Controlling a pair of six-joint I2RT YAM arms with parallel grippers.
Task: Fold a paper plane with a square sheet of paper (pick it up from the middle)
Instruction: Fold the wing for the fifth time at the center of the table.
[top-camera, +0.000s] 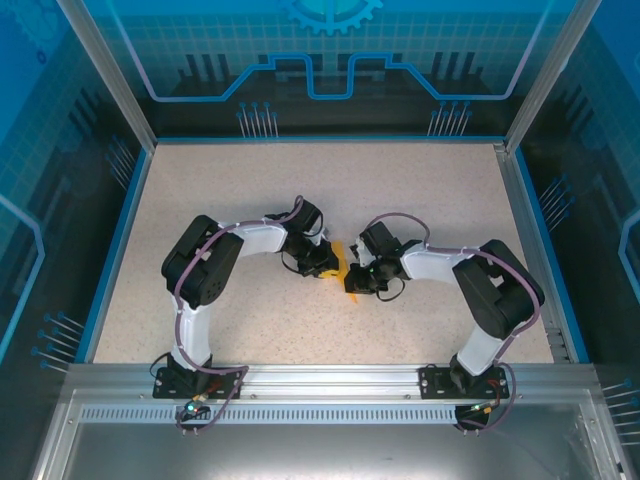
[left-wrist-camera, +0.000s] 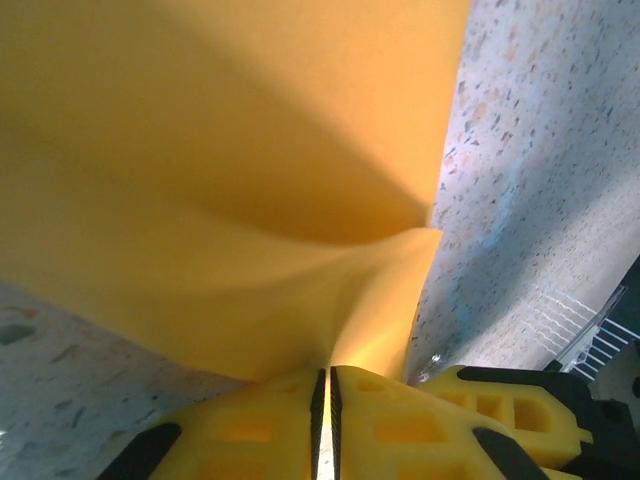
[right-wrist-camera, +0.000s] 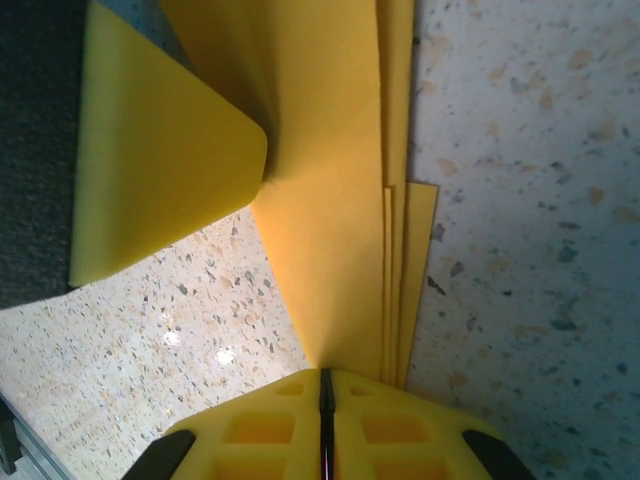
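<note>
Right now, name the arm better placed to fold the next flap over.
Likely left: the left gripper is letting go of a loose, curved flap of the orange-yellow paper; the right gripper clamps it by the stacked layers, anchoring them.

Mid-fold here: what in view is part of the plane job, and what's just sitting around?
Part of the job:
- sheet of paper, partly folded
- left gripper, opening, and right gripper, shut on it

Just there:
- speckled table
- aluminium rail at the near edge
- blue enclosure walls
</note>
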